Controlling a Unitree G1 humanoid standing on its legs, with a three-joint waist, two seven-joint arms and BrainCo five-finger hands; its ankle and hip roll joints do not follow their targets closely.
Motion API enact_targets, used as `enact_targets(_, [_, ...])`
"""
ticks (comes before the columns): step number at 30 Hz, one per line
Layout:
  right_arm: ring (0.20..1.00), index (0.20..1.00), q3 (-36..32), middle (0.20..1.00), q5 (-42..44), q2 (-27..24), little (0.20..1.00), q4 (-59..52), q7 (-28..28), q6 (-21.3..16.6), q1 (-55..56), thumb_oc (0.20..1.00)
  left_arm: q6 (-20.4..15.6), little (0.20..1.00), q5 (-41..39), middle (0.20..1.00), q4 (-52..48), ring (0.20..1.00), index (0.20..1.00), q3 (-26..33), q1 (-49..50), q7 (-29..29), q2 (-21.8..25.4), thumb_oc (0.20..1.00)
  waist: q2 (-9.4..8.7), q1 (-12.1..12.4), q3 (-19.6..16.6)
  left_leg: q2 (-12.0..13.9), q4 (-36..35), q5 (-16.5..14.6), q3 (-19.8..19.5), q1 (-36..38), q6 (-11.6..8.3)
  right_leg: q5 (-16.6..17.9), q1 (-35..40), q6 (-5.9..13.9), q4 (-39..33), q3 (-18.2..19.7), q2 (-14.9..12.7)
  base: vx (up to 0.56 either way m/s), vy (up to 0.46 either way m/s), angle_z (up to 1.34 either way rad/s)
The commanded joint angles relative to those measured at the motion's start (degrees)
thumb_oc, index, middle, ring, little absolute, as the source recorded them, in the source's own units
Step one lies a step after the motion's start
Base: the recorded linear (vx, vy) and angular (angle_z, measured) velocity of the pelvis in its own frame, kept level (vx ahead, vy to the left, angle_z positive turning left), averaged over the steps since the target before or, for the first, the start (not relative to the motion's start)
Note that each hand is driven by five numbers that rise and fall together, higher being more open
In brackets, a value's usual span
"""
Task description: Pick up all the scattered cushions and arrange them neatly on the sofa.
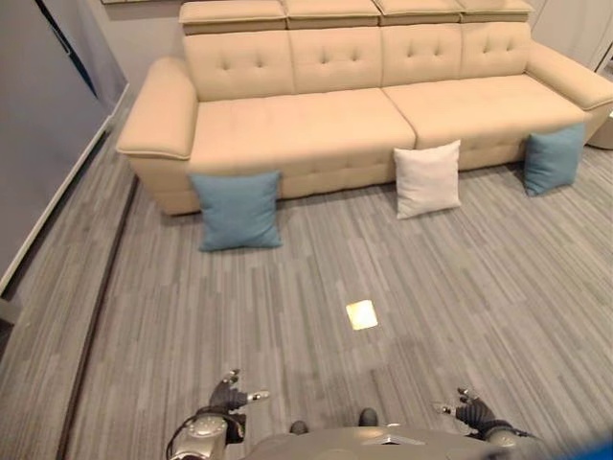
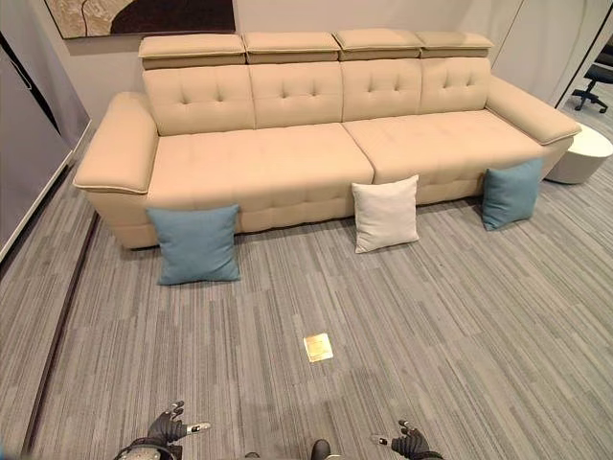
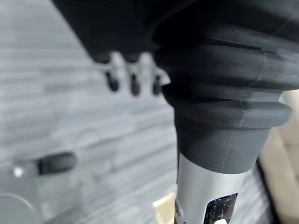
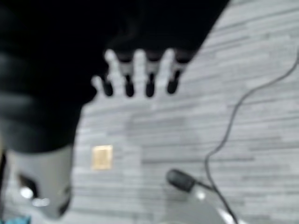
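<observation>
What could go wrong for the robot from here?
All three cushions lean upright against the sofa front: a blue cushion, a white cushion and another blue cushion. A clumsy grab might tip one flat. Both the left hand and right hand hang open and low, so it must bend far forward.
</observation>
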Motion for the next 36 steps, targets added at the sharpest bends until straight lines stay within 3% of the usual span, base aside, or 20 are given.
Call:
enact_targets(1, [1.000,1.000,2.03,1.000,-1.95,-0.88,1.000,1.94,-0.54,-0.48,-4.15,1.000,-0.69,1.000,1.85,1.000,2.52,1.000,1.000,0.05,-4.84,-0.31,-1.19,1.000,0.35,1.08,3.66,1.52,0.59,-0.81,0.77,1.44,-4.42,-5.90,5.23,3.92,0.81,-0.71,-0.73,-0.03,-0.084,0.17])
enact_targets(8, [1.000,1.000,2.42,1.000,-2.18,-1.40,1.000,1.49,-0.80,-0.59,-4.36,1.000,-0.79,1.000,0.56,1.000,2.34,1.000,1.000,0.18,-4.60,0.12,-1.33,1.000,0.04,1.70,4.40,2.12,0.59,0.46,-0.47,0.74,-5.16,-6.65,4.72,3.19,1.69,-2.34,-0.15,-0.01,-0.054,0.16])
enact_targets(12, [1.000,1.000,2.36,1.000,-1.81,-1.87,1.000,1.16,-1.23,-0.61,-4.63,1.000,-0.78,1.000,0.75,1.000,1.73,1.000,1.000,-1.08,-6.05,0.27,-1.47,1.000,-0.33,1.64,6.00,2.08,4.16,1.12,-0.47,-3.34,-6.22,-6.84,3.42,2.81,2.73,-4.55,-0.94,-0.08,-0.036,0.33])
enact_targets(19, [1.000,1.000,2.48,1.000,-1.28,-1.94,1.000,0.35,-1.28,-0.34,-5.71,1.000,-0.67,1.000,1.01,1.000,0.95,1.000,1.000,-2.62,-7.41,-0.10,-1.71,1.000,-0.62,0.90,5.27,1.26,6.00,0.68,7.79,-6.73,-4.78,-6.06,3.02,3.38,1.21,-7.96,-2.05,0.04,0.032,0.55])
enact_targets(22, [1.000,1.000,4.32,1.000,-2.32,-0.58,1.000,-0.60,-0.99,-0.24,-6.80,1.000,-0.50,1.000,1.20,1.000,1.65,1.000,1.000,-1.86,-6.49,0.12,-1.35,1.000,-0.81,1.70,4.72,0.23,3.18,-0.27,7.21,-4.90,-2.91,-6.31,2.49,4.47,3.63,-5.78,-2.95,0.16,0.195,-0.07])
enact_targets(25, [1.000,1.000,5.44,1.000,-2.89,-0.02,1.000,-2.63,-0.60,-0.32,-8.32,1.000,-0.62,1.000,0.94,1.000,1.60,1.000,1.000,-1.34,-7.35,0.55,-0.08,1.000,-0.33,2.14,6.36,-0.94,1.39,-0.64,5.68,-3.88,-0.53,-6.78,-4.86,6.39,18.15,-1.90,-5.74,0.10,0.267,-0.21])
enact_targets(28, [1.000,1.000,6.25,1.000,-2.22,-0.22,1.000,-4.21,-0.27,-0.39,-8.59,1.000,-1.01,1.000,0.75,1.000,2.04,1.000,1.000,-1.58,-8.16,1.00,0.68,1.000,-0.04,-0.10,6.74,-1.43,0.59,-0.73,2.20,-3.00,-0.54,-7.76,-7.94,5.76,18.39,10.02,-0.95,0.12,0.034,0.28])
enact_targets(30, [1.000,1.000,6.12,1.000,-1.30,-0.33,1.000,-4.10,-0.29,-0.41,-8.46,1.000,-1.17,1.000,0.88,1.000,2.21,1.000,1.000,-1.74,-8.47,1.16,0.74,1.000,0.11,-0.55,6.74,-1.49,0.59,-0.76,1.10,-3.02,-0.77,-7.20,-8.51,5.06,15.20,13.58,0.38,0.13,-0.063,0.74])
enact_targets(32, [1.000,1.000,5.78,1.000,0.14,-0.19,1.000,-3.76,0.26,-0.43,-7.74,1.000,-1.09,1.000,1.45,1.000,2.75,1.000,1.000,-2.40,-8.94,1.25,0.82,1.000,-0.01,-0.83,7.04,-1.48,1.04,-0.71,-0.26,-2.60,-1.14,-7.25,-7.61,4.48,13.44,14.92,1.05,0.14,-0.124,0.47])
enact_targets(36, [1.000,1.000,5.73,1.000,0.19,-0.28,1.000,-4.49,0.07,-0.75,-7.39,1.000,-1.27,1.000,1.07,1.000,2.90,1.000,1.000,-2.74,-8.67,1.10,0.23,1.000,-0.18,-1.36,7.29,-1.49,4.33,-1.89,-1.28,-2.86,-2.12,-7.01,-6.02,3.62,11.53,13.60,1.14,0.10,-0.139,0.67])
